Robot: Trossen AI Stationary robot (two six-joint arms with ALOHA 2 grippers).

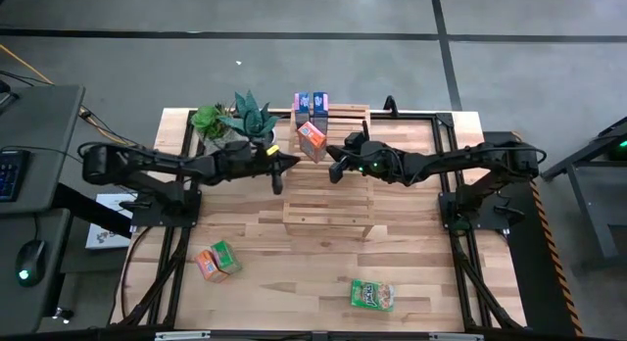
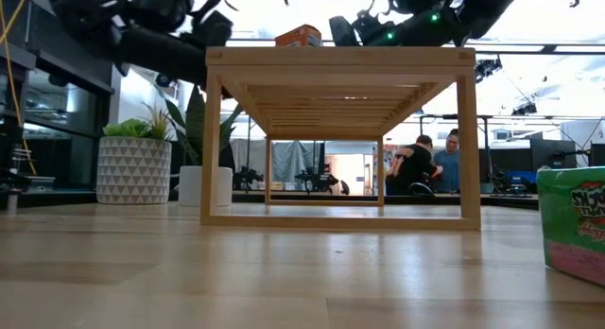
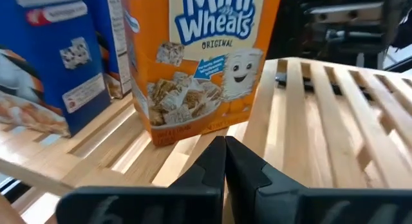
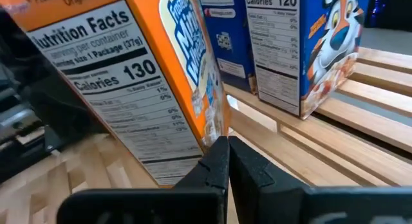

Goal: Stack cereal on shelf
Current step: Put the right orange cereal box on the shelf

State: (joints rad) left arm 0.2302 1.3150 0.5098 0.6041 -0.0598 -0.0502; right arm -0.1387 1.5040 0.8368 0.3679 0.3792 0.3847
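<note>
Inspecting the table from above, we find the shelf [image 1: 328, 170] standing mid-table with three cereal boxes on its top. Two blue boxes [image 1: 312, 104] stand side by side at the far edge. An orange box [image 1: 312, 139] stands just in front of them, turned at an angle to the slats, near the shelf's left side.

We record the left gripper [image 1: 278, 174] over the shelf's left edge, beside the orange box and apart from it. Its wrist view shows its fingers [image 3: 205, 174] pressed together with nothing between them, pointed at the printed front of the orange box [image 3: 199, 56], with the blue boxes [image 3: 48, 53] beyond.

We record the right gripper [image 1: 335, 169] over the shelf top on the orange box's other side, near it but not touching. Its wrist view shows its fingers [image 4: 248, 167] likewise closed on nothing, facing the nutrition panel of the orange box [image 4: 122, 76].

Off the shelf, an orange box and a green box [image 1: 217, 262] lie together on the tabletop at front left. A second green box [image 1: 372, 295] lies alone at front right; its corner shows in the low view [image 2: 574, 225].

Two potted plants [image 1: 235, 120] stand at the far left of the table, just beside the shelf.

In the low view, people [image 2: 427, 164] appear in the room behind.
</note>
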